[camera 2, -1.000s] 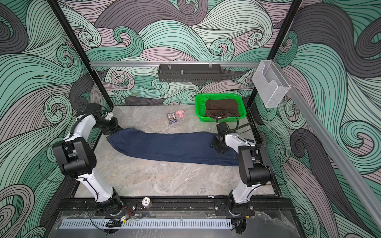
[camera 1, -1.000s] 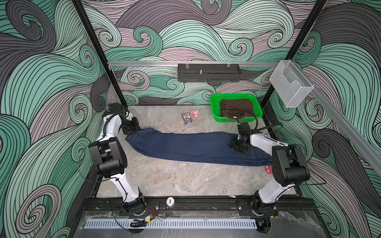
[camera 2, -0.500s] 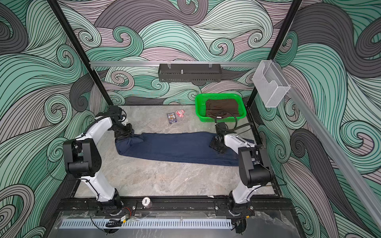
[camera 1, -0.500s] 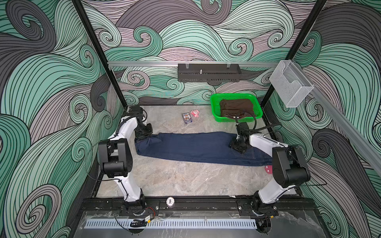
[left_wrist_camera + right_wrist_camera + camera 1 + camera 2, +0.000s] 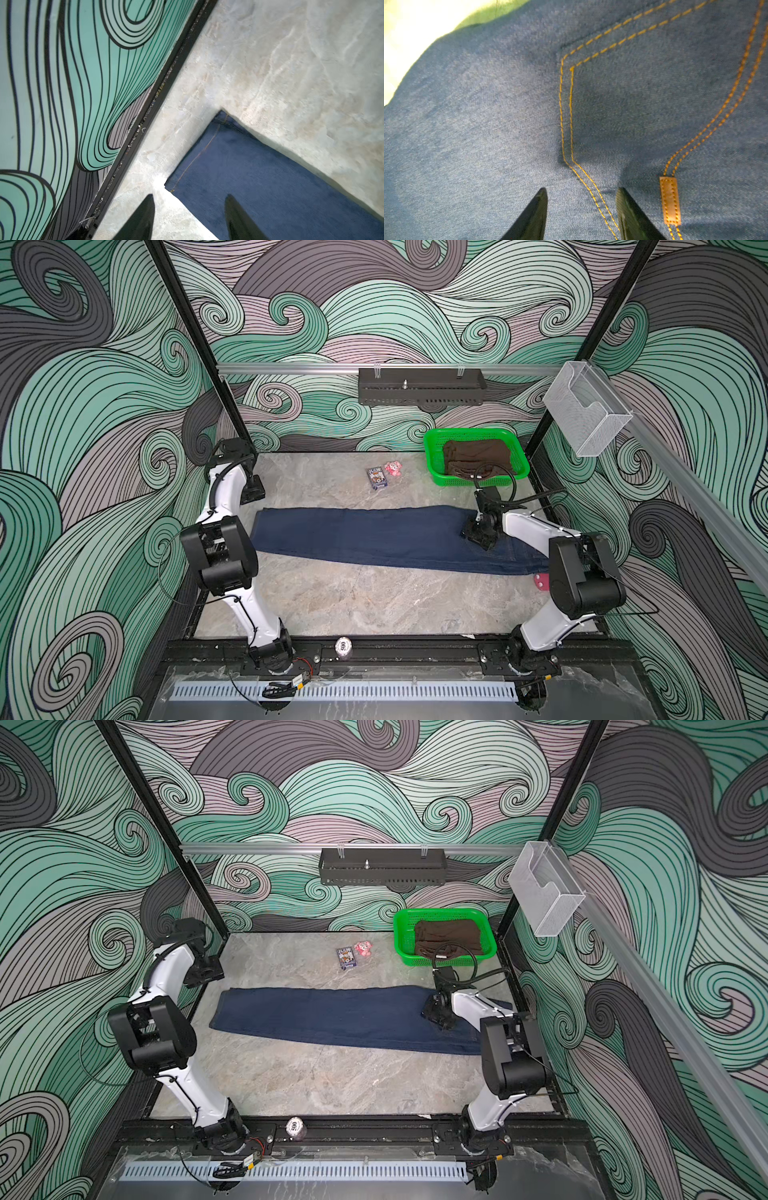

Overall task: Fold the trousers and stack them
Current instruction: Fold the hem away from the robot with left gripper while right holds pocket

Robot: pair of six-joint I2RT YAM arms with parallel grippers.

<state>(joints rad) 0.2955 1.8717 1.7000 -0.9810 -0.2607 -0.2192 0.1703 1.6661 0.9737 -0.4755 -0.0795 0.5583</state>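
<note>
Spanning most of the bench (image 5: 353, 605), the trousers (image 5: 374, 535) lie flat as one long navy strip. Their long axis runs side to side in both top views, with the hem toward the left arm and the waist toward the right arm. A green basket (image 5: 432, 450) sits at the back right, well apart from the hem and near the waist, with a brown garment (image 5: 473, 456) already in it.

The right end effector (image 5: 581, 190) is down on the denim at the seat end. Its jaws are spread, not pinching, and its tips rest either side of the orange pocket stitching (image 5: 566, 108), just beside a small tan tab (image 5: 669, 200).

The left end effector (image 5: 189, 196) hangs above the bench with its jaws apart and nothing between them. The hem (image 5: 193, 153) lies just ahead of its tips, one tip over bare bench and one over cloth.

The left arm is therefore the nearer one for lifting the hem, and a lengthwise fold would probably carry that end along the long axis toward the pinned waist.
</note>
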